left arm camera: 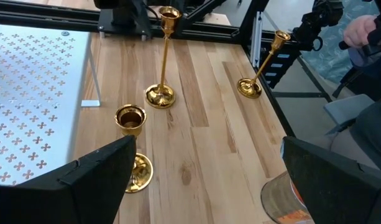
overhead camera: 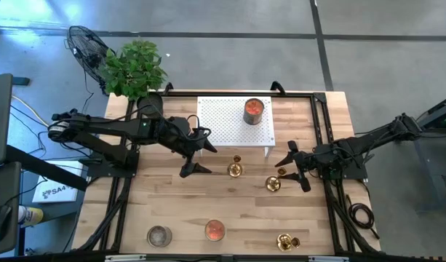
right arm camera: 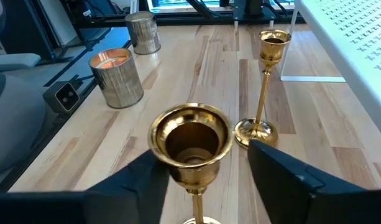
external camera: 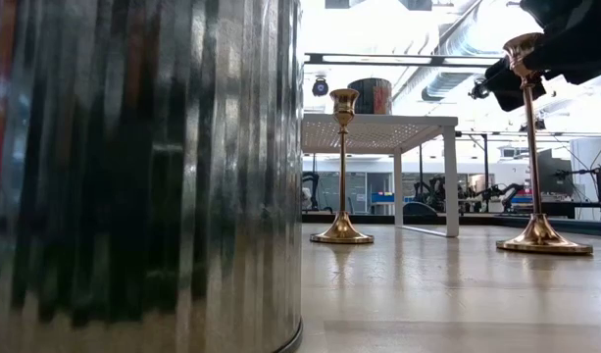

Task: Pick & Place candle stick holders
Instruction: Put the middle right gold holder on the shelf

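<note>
Three gold-brass candlesticks stand on their round bases on the wooden table: one in the middle (overhead camera: 235, 169), one right of it (overhead camera: 273, 182), one near the front edge (overhead camera: 286, 240). My right gripper (overhead camera: 295, 169) is open. Its fingers stand on either side of the right candlestick's top (right arm camera: 190, 140), level with the stem just under the cup (external camera: 527, 74). My left gripper (overhead camera: 199, 159) is open and empty, left of the middle candlestick (left arm camera: 131, 119). My right gripper's fingers (right arm camera: 283, 177) flank the right candlestick's stem just under its cup (right arm camera: 193, 186), coming level from the table's right side. I cannot tell whether they touch it. The candlestick stands upright, its base (external camera: 543, 238) on the table.
A white perforated rack (overhead camera: 223, 124) at the back holds a candle jar (overhead camera: 254, 109). Two more candle jars (overhead camera: 159, 235) (overhead camera: 215, 231) stand near the front edge; one fills the left of the low view (external camera: 143, 176). A person's hand (left arm camera: 364, 28) shows beyond the table.
</note>
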You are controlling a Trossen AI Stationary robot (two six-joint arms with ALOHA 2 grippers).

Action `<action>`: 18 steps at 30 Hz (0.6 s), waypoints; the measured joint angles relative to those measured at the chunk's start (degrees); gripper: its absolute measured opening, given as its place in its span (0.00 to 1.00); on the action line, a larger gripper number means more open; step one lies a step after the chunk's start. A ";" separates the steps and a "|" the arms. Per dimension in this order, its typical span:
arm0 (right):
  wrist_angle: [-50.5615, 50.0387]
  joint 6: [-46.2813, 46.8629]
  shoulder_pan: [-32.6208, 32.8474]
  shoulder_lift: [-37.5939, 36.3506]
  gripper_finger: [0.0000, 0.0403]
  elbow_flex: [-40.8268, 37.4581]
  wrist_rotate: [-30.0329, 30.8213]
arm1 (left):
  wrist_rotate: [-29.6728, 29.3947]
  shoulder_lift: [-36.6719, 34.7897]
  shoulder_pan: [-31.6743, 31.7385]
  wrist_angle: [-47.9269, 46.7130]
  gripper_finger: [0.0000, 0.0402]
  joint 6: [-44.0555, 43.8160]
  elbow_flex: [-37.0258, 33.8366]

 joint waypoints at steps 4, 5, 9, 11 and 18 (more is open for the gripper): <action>0.02 -0.95 -0.02 0.00 0.37 0.00 1.97 | 0.00 0.00 0.02 0.00 0.98 0.00 0.00; 0.00 -1.03 0.00 0.00 0.33 0.00 2.53 | 0.00 0.01 0.00 0.00 0.98 0.00 0.00; 0.00 -1.09 0.00 0.00 0.23 0.00 3.67 | 0.00 0.00 0.00 0.00 0.98 0.00 0.00; 0.00 -1.15 -0.02 0.00 0.23 0.00 3.69 | 0.00 0.02 0.00 -0.02 0.98 0.00 0.00; 0.13 -2.16 -0.01 0.00 0.23 0.00 2.87 | 0.00 0.00 0.00 -0.04 0.98 0.00 0.00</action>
